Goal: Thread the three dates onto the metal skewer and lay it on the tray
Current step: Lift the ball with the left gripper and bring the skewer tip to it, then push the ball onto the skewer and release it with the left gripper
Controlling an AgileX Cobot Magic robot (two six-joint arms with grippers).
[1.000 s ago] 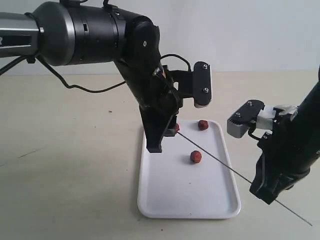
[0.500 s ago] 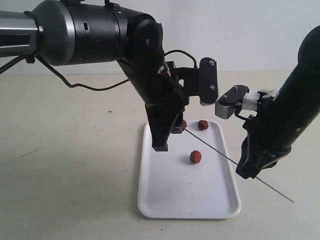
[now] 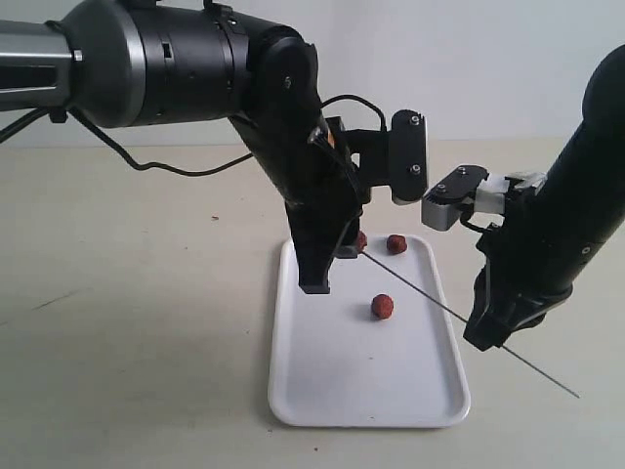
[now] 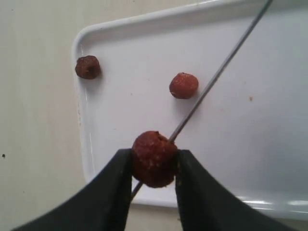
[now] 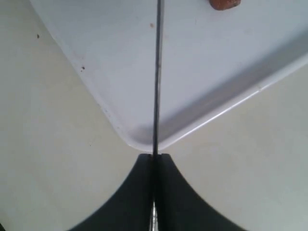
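Pinching a date (image 4: 155, 153), left gripper (image 4: 154, 161); right gripper (image 5: 154, 161), the skewer (image 5: 157, 72).

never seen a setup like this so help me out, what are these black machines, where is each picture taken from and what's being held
These are two robot arms, each ending in a two-fingered gripper. The wide picture comes from a camera standing off the arms. The two close-ups come from a camera on each arm's wrist, looking out past that arm's black fingers.

On the table lies a white tray with two loose dates on it, small and reddish-brown. The left gripper pinches a third date above the tray. The right gripper is shut on a thin metal skewer, which slants across the tray to the held date. The rod's tip appears to enter it.
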